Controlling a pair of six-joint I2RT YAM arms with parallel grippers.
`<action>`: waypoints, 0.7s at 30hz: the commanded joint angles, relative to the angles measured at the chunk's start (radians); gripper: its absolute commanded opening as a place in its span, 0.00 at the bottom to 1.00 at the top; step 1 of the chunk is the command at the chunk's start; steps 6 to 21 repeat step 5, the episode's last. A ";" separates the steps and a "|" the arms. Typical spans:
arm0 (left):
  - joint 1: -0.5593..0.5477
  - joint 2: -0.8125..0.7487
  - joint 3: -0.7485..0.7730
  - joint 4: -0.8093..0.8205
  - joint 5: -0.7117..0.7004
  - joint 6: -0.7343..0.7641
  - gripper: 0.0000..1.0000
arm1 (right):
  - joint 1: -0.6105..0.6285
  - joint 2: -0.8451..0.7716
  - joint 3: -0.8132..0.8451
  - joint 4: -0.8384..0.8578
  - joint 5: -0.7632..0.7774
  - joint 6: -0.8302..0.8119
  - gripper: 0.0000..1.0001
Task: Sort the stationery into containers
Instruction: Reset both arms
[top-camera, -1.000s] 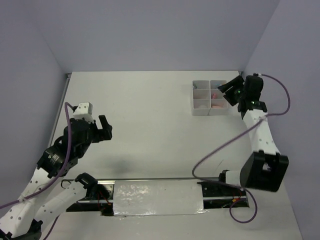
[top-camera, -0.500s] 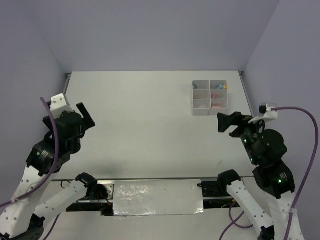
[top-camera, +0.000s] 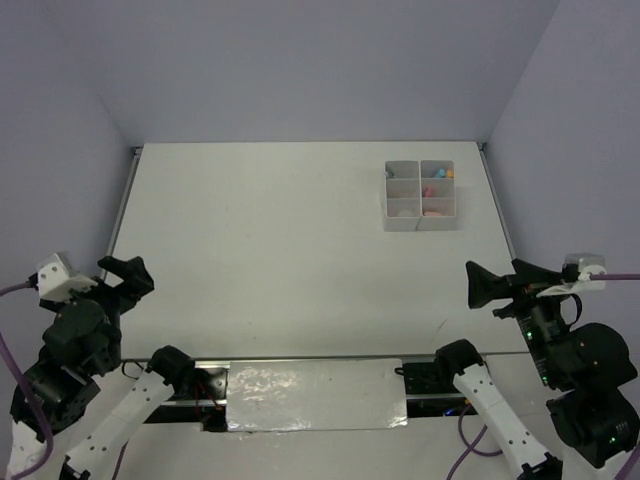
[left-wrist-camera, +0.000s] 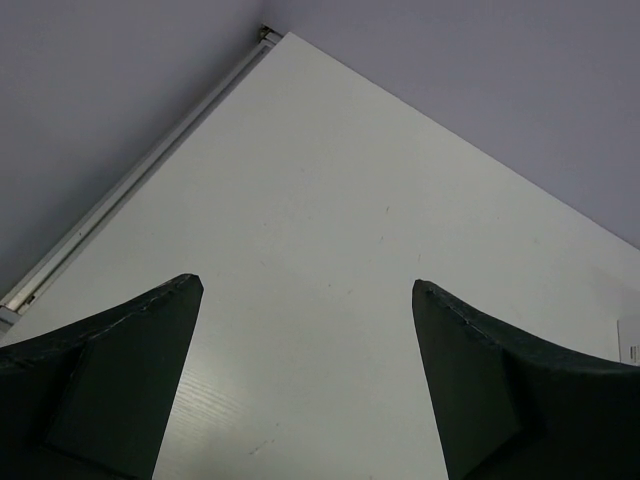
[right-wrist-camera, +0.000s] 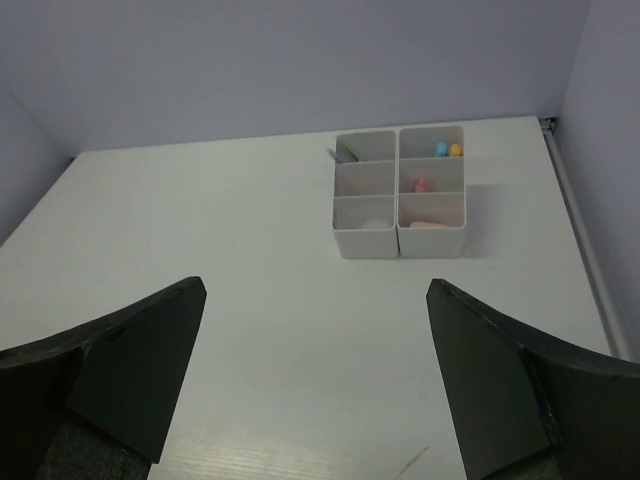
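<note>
Two arms, left arm (top-camera: 75, 335) and right arm (top-camera: 580, 355), high at the near table (top-camera: 280, 230) edge, jaws wide, empty.

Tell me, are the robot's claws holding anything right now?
No, nothing is held. The left claw and the right claw are both wide open and empty.

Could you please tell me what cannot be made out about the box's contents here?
Top view: pieces in the box too small to identify.
Right wrist view: front wall partly hides the pale pieces in the nearest compartments; green item too small to name.
Left wrist view: no contents show.
</note>
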 joint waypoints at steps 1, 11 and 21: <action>0.003 -0.026 -0.035 0.038 -0.011 -0.023 0.99 | 0.006 -0.004 -0.021 -0.020 0.040 -0.024 1.00; 0.003 -0.005 -0.040 0.039 0.001 -0.011 0.99 | 0.006 -0.006 -0.026 -0.010 0.044 -0.015 1.00; 0.003 -0.005 -0.040 0.039 0.001 -0.011 0.99 | 0.006 -0.006 -0.026 -0.010 0.044 -0.015 1.00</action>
